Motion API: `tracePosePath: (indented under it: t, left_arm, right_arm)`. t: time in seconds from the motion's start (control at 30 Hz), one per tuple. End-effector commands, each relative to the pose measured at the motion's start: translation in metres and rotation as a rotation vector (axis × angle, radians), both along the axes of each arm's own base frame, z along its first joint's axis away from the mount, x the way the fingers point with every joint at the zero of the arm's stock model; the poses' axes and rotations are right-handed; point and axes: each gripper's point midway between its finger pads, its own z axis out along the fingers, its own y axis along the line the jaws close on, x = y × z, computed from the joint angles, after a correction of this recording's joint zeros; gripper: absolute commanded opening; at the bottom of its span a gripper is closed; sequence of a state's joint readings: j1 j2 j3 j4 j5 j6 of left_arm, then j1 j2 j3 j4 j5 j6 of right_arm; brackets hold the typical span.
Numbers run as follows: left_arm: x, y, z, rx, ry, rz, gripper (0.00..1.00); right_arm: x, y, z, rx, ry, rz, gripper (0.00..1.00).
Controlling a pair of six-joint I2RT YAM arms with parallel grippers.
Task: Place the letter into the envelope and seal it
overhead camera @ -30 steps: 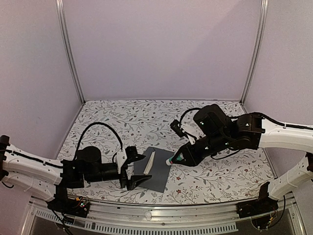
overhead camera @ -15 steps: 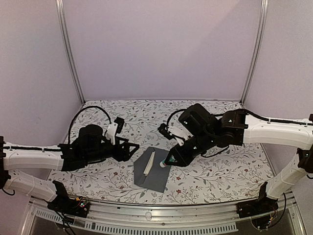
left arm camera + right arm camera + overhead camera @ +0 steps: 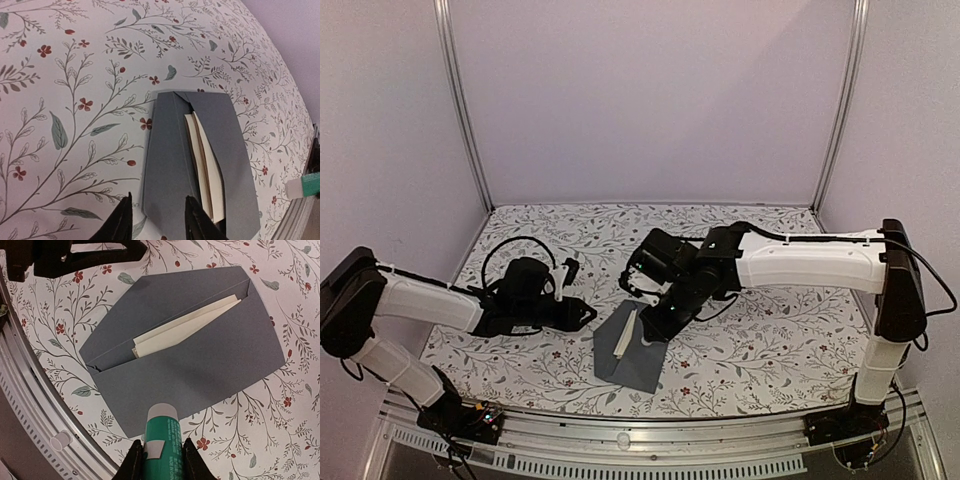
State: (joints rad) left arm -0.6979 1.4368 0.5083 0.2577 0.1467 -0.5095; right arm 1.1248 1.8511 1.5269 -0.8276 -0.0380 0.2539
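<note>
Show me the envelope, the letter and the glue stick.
envelope (image 3: 205, 367): right wrist view, front panel.
letter (image 3: 181, 329): right wrist view, exposed folded edge.
glue stick (image 3: 167, 436): right wrist view, green body.

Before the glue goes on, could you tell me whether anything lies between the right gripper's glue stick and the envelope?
Nothing visible does. The glue stick in the right gripper hangs over the bare envelope; the letter sits tucked inside.

Whole surface is covered by a white tablecloth (image 3: 770, 350) with a vine print: grey-green leaves, little red flowers. A teal-and-white tube (image 3: 162, 440) is tilted over the tablecloth's near-middle part, pale end pointing down. A silver rail (image 3: 650, 440) runs along the tablecloth's near edge. Lilac walls (image 3: 650, 100) and metal posts (image 3: 460, 110) stand at its far edge.
</note>
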Motion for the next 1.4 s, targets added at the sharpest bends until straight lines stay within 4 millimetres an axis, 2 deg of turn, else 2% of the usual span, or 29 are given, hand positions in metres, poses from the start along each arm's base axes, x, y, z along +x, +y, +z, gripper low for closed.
tracePosePath:
  t: [0.0, 0.07, 0.3, 0.6, 0.77, 0.83, 1.03, 1.2, 1.3, 1.37]
  left_arm:
    - [0.008, -0.019, 0.018, -0.088, -0.028, -0.054, 0.31]
    - [0.007, -0.022, 0.020, -0.103, -0.024, -0.065, 0.27]
    - [-0.001, -0.041, 0.026, -0.188, -0.015, -0.158, 0.25]
    - [-0.002, -0.065, 0.018, -0.284, 0.042, -0.231, 0.18]
    - [-0.001, -0.067, 0.016, -0.287, 0.046, -0.236, 0.16]
    - [-0.004, -0.066, 0.024, -0.293, 0.009, -0.263, 0.17]
    - [-0.029, -0.052, 0.057, -0.277, -0.227, -0.366, 0.35]
    - [-0.079, -0.060, 0.082, -0.292, -0.435, -0.572, 0.59]
    - [-0.105, -0.063, 0.097, -0.320, -0.542, -0.660, 0.69]
    - [-0.116, -0.064, 0.103, -0.330, -0.580, -0.689, 0.72]
  right_arm:
    - [0.010, 0.007, -0.008, -0.043, -0.025, 0.017, 0.00]
    - [0.012, 0.010, -0.018, -0.063, -0.021, 0.022, 0.00]
    - [0.029, 0.009, -0.038, -0.080, -0.012, 0.009, 0.00]
    - [0.039, 0.010, -0.039, -0.051, -0.004, 0.005, 0.00]
    - [0.035, 0.013, -0.038, -0.026, 0.016, 0.021, 0.00]
    - [0.033, 0.015, -0.035, -0.008, 0.022, 0.026, 0.00]
    - [0.030, 0.016, -0.005, 0.079, 0.034, 0.032, 0.00]
    - [0.009, 0.023, 0.030, 0.198, 0.107, 0.080, 0.00]
    - [-0.006, 0.027, 0.052, 0.280, 0.161, 0.111, 0.00]
    - [-0.018, 0.028, 0.061, 0.316, 0.208, 0.136, 0.00]
